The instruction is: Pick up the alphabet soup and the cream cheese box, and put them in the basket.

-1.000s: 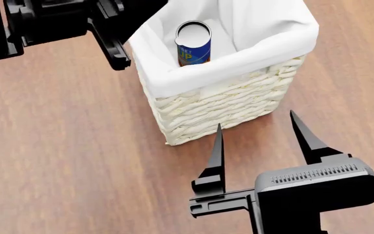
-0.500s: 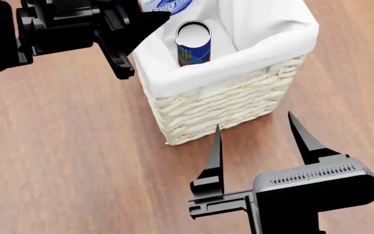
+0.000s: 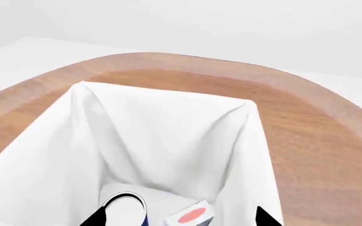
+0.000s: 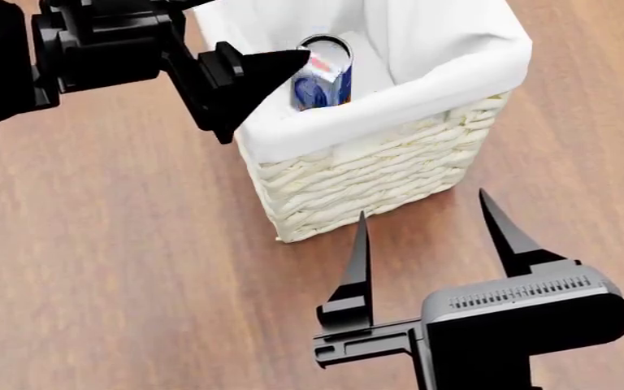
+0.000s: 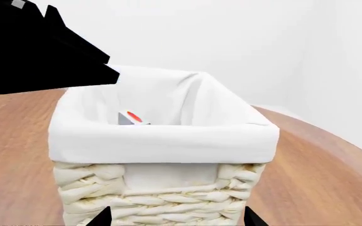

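A brown wooden desk [image 4: 106, 268] with a curved edge is backed by plain white walls. The basket [image 4: 377, 175] is found standing on it, with the alphabet soup [image 4: 321, 77] upright inside and the cream cheese box [image 3: 192, 216] tilted against the can, directly under the left tool [image 4: 249, 77]. The left tool's jaws are seen parted and empty at the rim, while the right tool [image 4: 426, 244] is held wide open and empty, just beside the basket's near wall.

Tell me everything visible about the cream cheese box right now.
The cream cheese box is thin and white with blue print and a red dot at one end. It sits tilted inside the basket, against the alphabet soup, below the liner's rim. No pincer touches it; only part of it shows.
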Robot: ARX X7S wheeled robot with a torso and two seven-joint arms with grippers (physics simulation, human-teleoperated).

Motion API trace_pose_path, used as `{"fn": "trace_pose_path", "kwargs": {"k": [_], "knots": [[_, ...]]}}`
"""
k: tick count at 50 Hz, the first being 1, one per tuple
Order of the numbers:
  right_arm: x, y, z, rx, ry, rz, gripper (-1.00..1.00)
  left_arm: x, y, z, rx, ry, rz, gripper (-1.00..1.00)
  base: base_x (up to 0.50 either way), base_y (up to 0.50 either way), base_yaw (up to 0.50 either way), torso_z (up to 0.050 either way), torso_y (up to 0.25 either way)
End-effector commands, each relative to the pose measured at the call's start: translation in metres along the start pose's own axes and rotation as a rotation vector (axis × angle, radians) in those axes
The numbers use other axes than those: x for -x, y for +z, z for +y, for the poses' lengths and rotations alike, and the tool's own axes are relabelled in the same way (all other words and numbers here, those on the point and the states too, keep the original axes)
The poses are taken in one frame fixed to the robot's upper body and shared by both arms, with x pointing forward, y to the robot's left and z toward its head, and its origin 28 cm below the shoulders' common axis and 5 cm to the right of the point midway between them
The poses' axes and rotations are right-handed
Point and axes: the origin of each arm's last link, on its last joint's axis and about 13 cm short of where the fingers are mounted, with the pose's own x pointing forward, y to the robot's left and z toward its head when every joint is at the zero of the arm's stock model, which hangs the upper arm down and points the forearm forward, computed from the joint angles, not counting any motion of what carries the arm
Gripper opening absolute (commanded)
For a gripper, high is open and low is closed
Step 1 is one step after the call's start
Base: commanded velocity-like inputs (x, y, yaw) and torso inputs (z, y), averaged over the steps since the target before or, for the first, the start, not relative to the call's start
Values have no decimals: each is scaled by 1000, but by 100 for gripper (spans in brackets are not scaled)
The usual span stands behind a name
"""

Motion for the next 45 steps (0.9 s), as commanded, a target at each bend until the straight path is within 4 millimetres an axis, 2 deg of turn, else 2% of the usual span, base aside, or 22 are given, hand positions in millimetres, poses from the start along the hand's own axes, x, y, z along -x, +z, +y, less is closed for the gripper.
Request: {"fn": "trace_pose_path", "kwargs": {"k": [1,17,21,22,24,26,31,35,39,40,45], "knots": [[0,-2,1,0,3,2,100,1,2,0,14,3,-17,100,0,0,0,0,0],[1,-2,1,0,6,7,100,2,0,0,18,14,-14,100,0,0,0,0,0],[2,-3,2,-3,9,9,100,3,-1,-3,-15,72,-51,100,0,0,0,0,0],[0,-2,2,-2,8,10,100,1,-9,-7,-99,158,-21,100,0,0,0,0,0],[0,-3,2,0,5,10,100,2,-13,-14,-57,147,-66,100,0,0,0,0,0],[0,-7,3,2,6,14,100,1,-23,-20,-173,265,-63,100,0,0,0,0,0],[-1,-7,4,1,10,13,100,3,-37,-45,-228,465,-152,100,0,0,0,0,0],[-2,-7,4,3,9,16,100,10,-37,-61,-221,517,-244,100,0,0,0,0,0],[-3,-8,4,2,9,15,100,23,-36,-87,-275,564,-306,100,0,0,0,0,0],[-4,-3,2,1,8,10,100,29,-35,-98,-265,561,-333,100,0,0,0,0,0],[-4,2,4,0,11,-9,100,41,-35,-118,-277,626,-393,100,0,0,0,0,0]]}}
